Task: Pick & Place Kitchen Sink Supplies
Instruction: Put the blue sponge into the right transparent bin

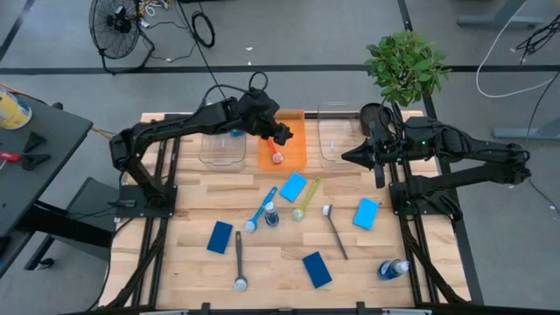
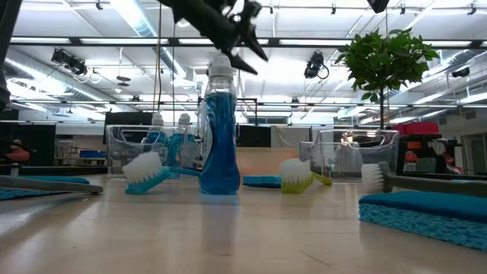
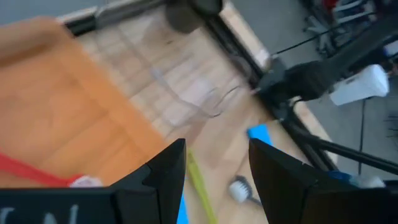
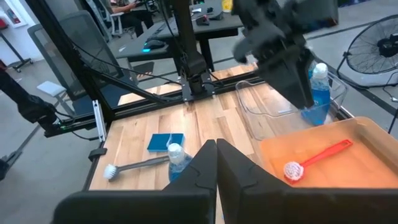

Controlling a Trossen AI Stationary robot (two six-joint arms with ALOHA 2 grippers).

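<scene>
My left gripper [image 1: 282,136] [image 3: 217,174] hangs open above the orange bin [image 1: 293,122] and holds nothing. A red brush [image 1: 277,156] [image 4: 314,158] lies flat on the floor of that bin. Two blue-filled bottles stand in the left clear bin [image 1: 221,150]. My right gripper [image 1: 346,157] [image 4: 216,155] is shut and empty, raised near the right clear bin [image 1: 337,131]. On the table lie several blue sponges [image 1: 293,185], a blue brush [image 1: 260,210], a yellow-green brush [image 1: 306,199], two dark grey brushes [image 1: 335,229] and two upright bottles.
A green potted plant [image 1: 405,66] stands at the table's far right corner. The three bins sit in a row along the far edge. A fan [image 1: 116,26] and a side table [image 1: 35,149] stand off the table to the left.
</scene>
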